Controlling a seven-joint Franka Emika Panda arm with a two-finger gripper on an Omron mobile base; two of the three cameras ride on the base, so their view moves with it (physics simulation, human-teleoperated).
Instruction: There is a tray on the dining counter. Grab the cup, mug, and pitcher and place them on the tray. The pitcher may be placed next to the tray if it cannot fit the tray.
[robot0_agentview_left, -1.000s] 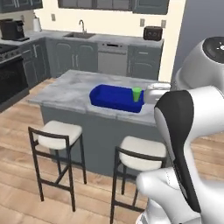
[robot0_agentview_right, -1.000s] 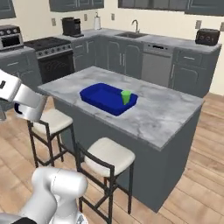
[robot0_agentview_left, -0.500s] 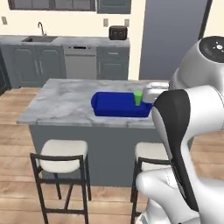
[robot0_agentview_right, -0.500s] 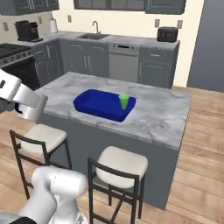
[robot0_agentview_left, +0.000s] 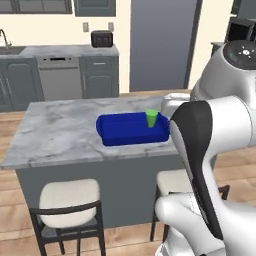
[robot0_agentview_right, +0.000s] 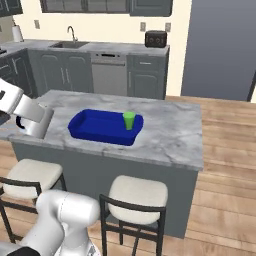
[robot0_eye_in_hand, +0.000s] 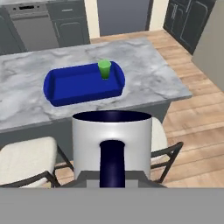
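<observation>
Close before the hand camera, mug (robot0_eye_in_hand: 112, 146); beyond, cup (robot0_eye_in_hand: 104, 69) in tray (robot0_eye_in_hand: 65, 87).

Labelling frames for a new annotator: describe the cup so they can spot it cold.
Find the marble-topped island with stools in front. On it sits a blue tray; the cup stands upright inside the tray, at the end nearer the tall grey panel. It is a small bright green handleless tumbler, unlike the white, navy-handled mug held in the gripper.

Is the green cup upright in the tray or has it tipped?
Upright. The cup stands on its narrow base inside the blue tray near one end, its open mouth facing up, on the dining counter.
</observation>
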